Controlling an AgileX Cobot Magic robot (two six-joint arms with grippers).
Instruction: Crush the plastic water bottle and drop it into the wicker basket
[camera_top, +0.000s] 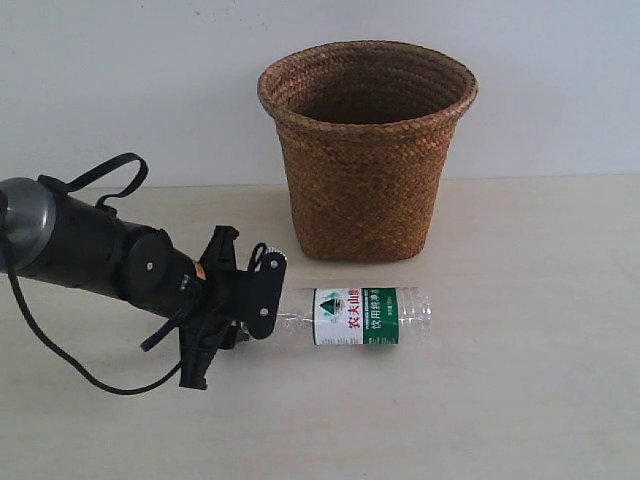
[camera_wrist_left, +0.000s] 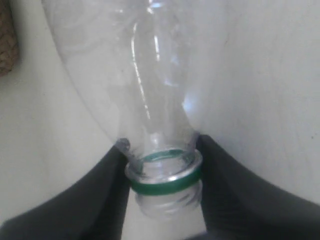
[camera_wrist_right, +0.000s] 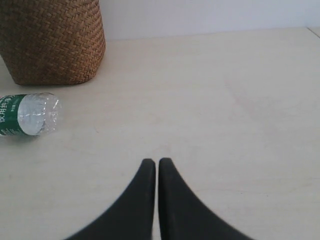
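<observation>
The plastic water bottle (camera_top: 360, 316) lies on its side on the table, just in front of the wicker basket (camera_top: 368, 150). It is clear, with a white-and-green label carrying red characters. My left gripper (camera_top: 262, 300) is shut on the bottle's neck. In the left wrist view the black fingers (camera_wrist_left: 102, 195) press both sides of the bottle (camera_wrist_left: 155, 90) at its green ring; bare threads show and no cap is visible. My right gripper (camera_wrist_right: 157, 162) is shut and empty over bare table, well away from the bottle (camera_wrist_right: 30, 114) and basket (camera_wrist_right: 50, 40). It is outside the exterior view.
The pale wooden table (camera_top: 520, 380) runs back to a white wall behind the basket. The left arm's black body and cable (camera_top: 60, 350) stretch across the table's left side. A sliver of the basket (camera_wrist_left: 6, 45) shows in the left wrist view.
</observation>
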